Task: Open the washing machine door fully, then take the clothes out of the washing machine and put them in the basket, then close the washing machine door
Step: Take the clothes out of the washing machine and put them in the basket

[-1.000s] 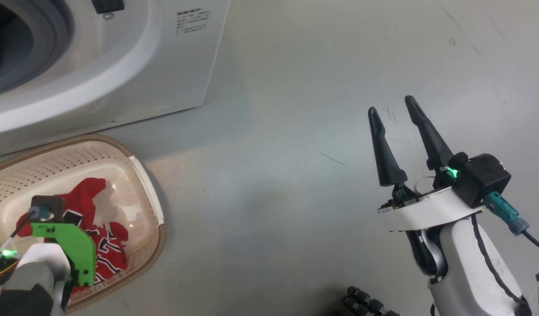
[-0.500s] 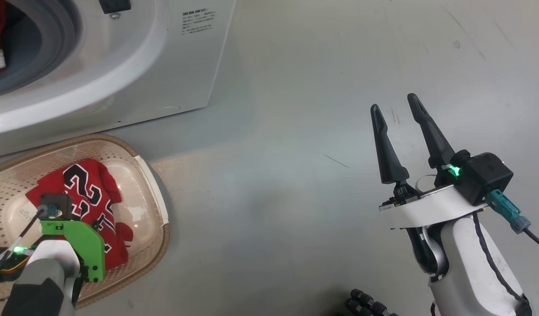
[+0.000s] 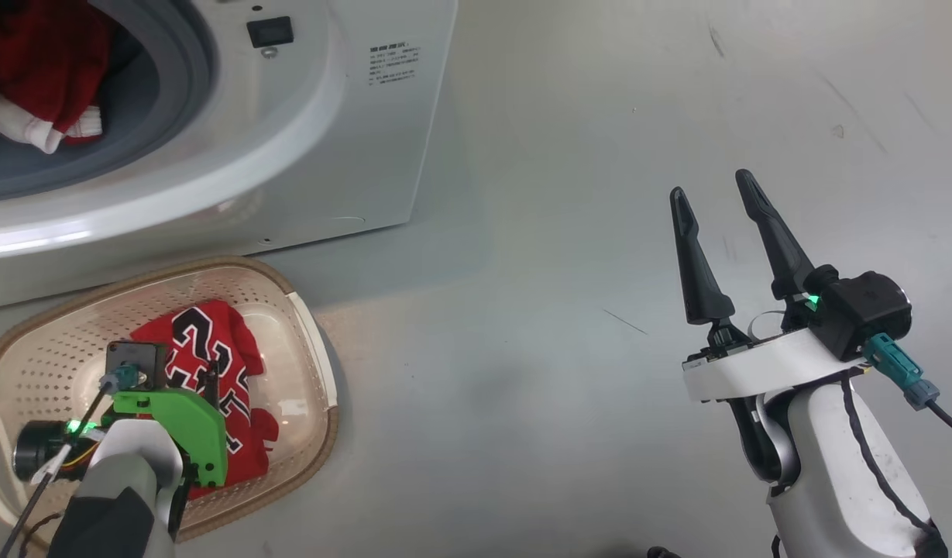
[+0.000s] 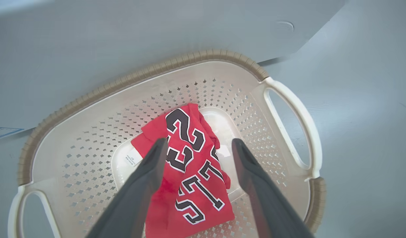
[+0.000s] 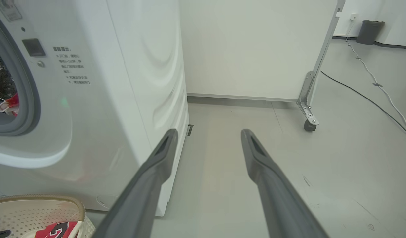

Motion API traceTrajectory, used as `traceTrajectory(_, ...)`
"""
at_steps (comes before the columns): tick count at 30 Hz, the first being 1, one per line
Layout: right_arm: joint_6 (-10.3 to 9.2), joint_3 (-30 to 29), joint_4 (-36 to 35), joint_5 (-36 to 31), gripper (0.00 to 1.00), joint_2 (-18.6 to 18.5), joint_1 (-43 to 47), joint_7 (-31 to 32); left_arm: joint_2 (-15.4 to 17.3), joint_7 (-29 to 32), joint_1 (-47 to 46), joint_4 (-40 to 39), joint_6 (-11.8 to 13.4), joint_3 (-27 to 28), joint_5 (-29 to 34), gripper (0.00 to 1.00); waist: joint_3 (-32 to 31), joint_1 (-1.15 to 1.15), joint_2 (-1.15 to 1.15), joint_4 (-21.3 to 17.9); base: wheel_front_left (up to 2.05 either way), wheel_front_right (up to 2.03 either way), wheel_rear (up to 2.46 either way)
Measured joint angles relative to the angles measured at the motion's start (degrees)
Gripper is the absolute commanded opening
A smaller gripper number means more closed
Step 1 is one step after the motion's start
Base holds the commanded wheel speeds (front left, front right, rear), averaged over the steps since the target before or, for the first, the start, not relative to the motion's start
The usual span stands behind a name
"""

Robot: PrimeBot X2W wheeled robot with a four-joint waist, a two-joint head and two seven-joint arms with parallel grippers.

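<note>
Nearest the robot, at about 8 o'clock in the head view, the left gripper point(image 4: 199, 141) hangs over the basket point(image 3: 309, 341). Its fingers point(image 4: 146, 172) are spread wide and grip nothing. I cannot tell whether their tips touch the cloth below.

On the basket's floor, under and between those fingers, lies one of the clothes point(image 4: 150, 145). It is a red jersey, crumpled, with black numerals edged in white facing up. The basket sits on the grey floor point(image 3: 522, 349), its brown rim just beside the foot of the washing machine point(image 3: 352, 155).

Over at 4 o'clock the right gripper point(image 3: 709, 186) hangs above bare floor, well apart from the basket. Its fingers point(image 3: 696, 271) point toward 12 o'clock, parted in a narrow V with nothing between them.

Further off, from 10 to 11 o'clock, the washing machine's round mouth is uncovered, ringed by the grey rubber seal point(image 3: 189, 85). Inside, a second red garment point(image 3: 49, 70) with a white edge lies heaped in the drum. A small black square part point(image 3: 270, 31) and a printed label point(image 3: 394, 63) sit on the white front at 3 o'clock from the opening.

Farthest away, in the right wrist view, a white panel on a caster point(image 5: 308, 125) stands past the machine's side. A cable point(image 5: 371, 99) trails across the floor toward a dark bin point(image 5: 369, 31) at 1 o'clock.
</note>
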Motion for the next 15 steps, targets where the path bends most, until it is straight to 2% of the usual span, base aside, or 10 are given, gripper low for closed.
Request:
traceTrajectory(8,0.1,-1.2,0.9,-0.5,1.0,-0.1,0.3,0.0,-2.3,-6.8,0.0,-1.6,-0.5,-0.1,-0.4,1.0,-4.2,0.0,0.0,3.1,0.0,0.0,0.0)
traceTrajectory(15,0.16,-2.2,1.3,-1.0,1.0,-0.4,2.0,0.0,-3.6,-10.1,0.0,-2.4,-1.0,-0.6,-1.6,1.0,-7.7,0.0,0.0,6.4,0.0,0.0,0.0)
